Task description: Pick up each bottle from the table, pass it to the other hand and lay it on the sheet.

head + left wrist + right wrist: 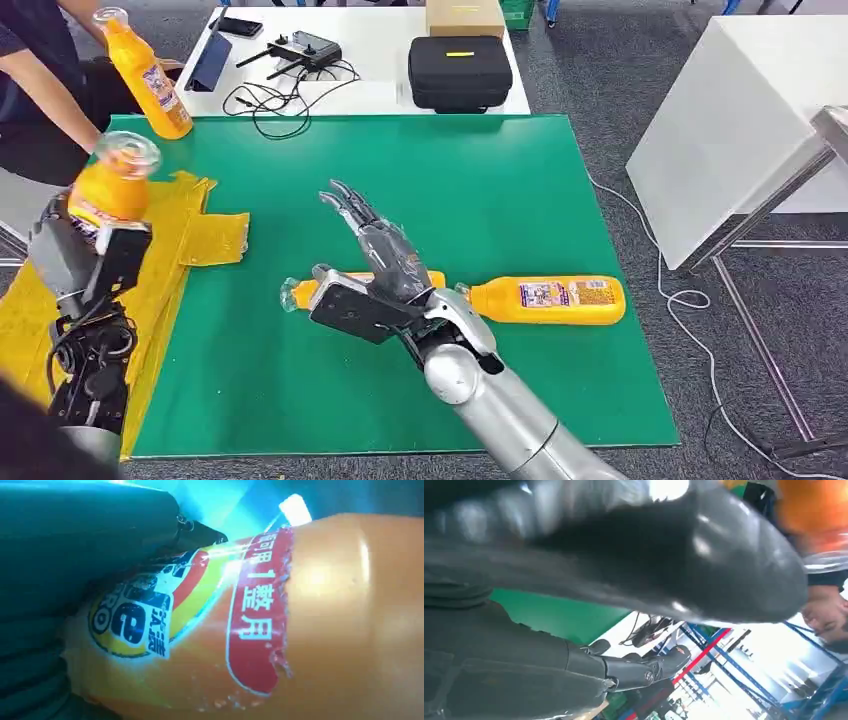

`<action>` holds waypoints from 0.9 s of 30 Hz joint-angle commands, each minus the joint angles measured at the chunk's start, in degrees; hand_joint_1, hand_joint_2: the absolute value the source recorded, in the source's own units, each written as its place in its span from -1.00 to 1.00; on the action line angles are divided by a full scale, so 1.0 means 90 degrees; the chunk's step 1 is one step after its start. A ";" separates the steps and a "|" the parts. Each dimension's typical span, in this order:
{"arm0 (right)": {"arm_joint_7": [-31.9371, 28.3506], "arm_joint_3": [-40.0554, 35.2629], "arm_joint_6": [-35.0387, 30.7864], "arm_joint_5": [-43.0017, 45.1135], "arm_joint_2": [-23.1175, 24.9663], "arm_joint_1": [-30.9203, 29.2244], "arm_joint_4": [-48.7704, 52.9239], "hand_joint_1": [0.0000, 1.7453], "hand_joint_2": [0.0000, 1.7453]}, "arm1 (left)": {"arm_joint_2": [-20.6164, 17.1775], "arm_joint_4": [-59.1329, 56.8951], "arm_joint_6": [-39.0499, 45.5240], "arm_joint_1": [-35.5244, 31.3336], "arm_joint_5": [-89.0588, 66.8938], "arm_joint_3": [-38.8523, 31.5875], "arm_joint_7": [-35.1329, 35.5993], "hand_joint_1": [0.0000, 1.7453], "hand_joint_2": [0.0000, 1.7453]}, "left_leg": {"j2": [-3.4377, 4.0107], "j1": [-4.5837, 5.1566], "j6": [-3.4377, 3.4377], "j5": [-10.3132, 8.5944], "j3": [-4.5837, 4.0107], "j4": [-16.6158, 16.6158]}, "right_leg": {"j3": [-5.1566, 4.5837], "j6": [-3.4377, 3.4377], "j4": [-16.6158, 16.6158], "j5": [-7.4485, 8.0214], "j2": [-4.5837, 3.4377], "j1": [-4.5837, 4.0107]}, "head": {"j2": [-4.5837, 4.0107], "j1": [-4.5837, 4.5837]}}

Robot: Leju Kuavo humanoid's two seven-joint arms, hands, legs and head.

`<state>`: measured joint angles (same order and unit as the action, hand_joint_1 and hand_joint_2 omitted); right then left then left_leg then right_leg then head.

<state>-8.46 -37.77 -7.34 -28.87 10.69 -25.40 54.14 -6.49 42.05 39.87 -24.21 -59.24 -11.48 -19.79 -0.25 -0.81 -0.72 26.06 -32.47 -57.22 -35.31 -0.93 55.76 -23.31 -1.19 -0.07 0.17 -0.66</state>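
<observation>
My left hand (92, 256) grips an orange bottle (108, 190) upright, its clear cap on top, above the yellow sheet (195, 235) at the table's left side. The left wrist view has that bottle's label (250, 620) close up against my dark fingers (85, 535). My right hand (385, 255) is open with its fingers stretched forward, hovering over a second orange bottle (300, 293) that lies on the green mat (480, 190). A third bottle (550, 300) lies just right of that hand. My right thumb (649, 555) looms large in the right wrist view.
A person at the far left is beside another orange bottle (147, 78) standing on the mat's back corner. Behind the mat a white table (385, 55) carries a black case (460, 72), a controller (303, 47) and cables. A white board (740, 120) stands to the right.
</observation>
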 commanded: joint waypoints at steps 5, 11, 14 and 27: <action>-0.0063 -0.0109 0.0168 0.0253 -0.0227 -0.0350 -0.0108 -1.00 -1.00 | 0.0198 -0.0413 0.0015 -0.0047 -0.3402 -0.0897 0.1295 1.00 1.00 | -0.0004 -0.0002 -0.0001 0.0005 0.0014 0.0005 | 0.0017 -0.0003 -0.0005 -0.0006 0.0011 0.0000 | 0.0000 0.0002; -0.0242 -0.0244 0.0166 0.0463 -0.0238 -0.0489 -0.0377 -1.00 -1.00 | -0.0142 -0.0615 0.0015 0.0290 -0.3418 0.0478 0.1967 1.00 1.00 | -0.0001 0.0004 -0.0004 0.0013 0.0044 0.0012 | 0.0044 -0.0006 -0.0005 -0.0015 0.0014 0.0004 | 0.0000 -0.0002; -0.0265 -0.0231 0.0160 0.0520 -0.0244 -0.0425 -0.0356 -1.00 -1.00 | -0.0243 -0.0778 0.0015 0.0465 -0.3418 0.1653 0.2351 1.00 1.00 | -0.0003 0.0004 -0.0004 0.0008 0.0032 0.0015 | 0.0033 -0.0005 -0.0008 -0.0010 0.0012 0.0006 | 0.0000 -0.0002; -0.0276 -0.0168 0.0281 0.0373 -0.0251 -0.0448 -0.0484 -1.00 -1.00 | 0.0034 -0.2311 0.0015 0.0177 -0.3220 0.1956 0.2128 1.00 1.00 | -0.0017 0.0006 0.0000 0.0014 0.0051 0.0018 | 0.0054 -0.0002 -0.0008 -0.0021 0.0032 0.0009 | 0.0000 0.0000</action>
<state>-10.73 -38.32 -5.03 -24.96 9.57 -26.66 54.23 -7.39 34.53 40.06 -18.08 -88.87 3.21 1.14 -0.31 -0.79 -0.72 26.07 -32.56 -57.22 -35.36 -0.93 55.75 -23.32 -1.12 0.00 0.17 -0.66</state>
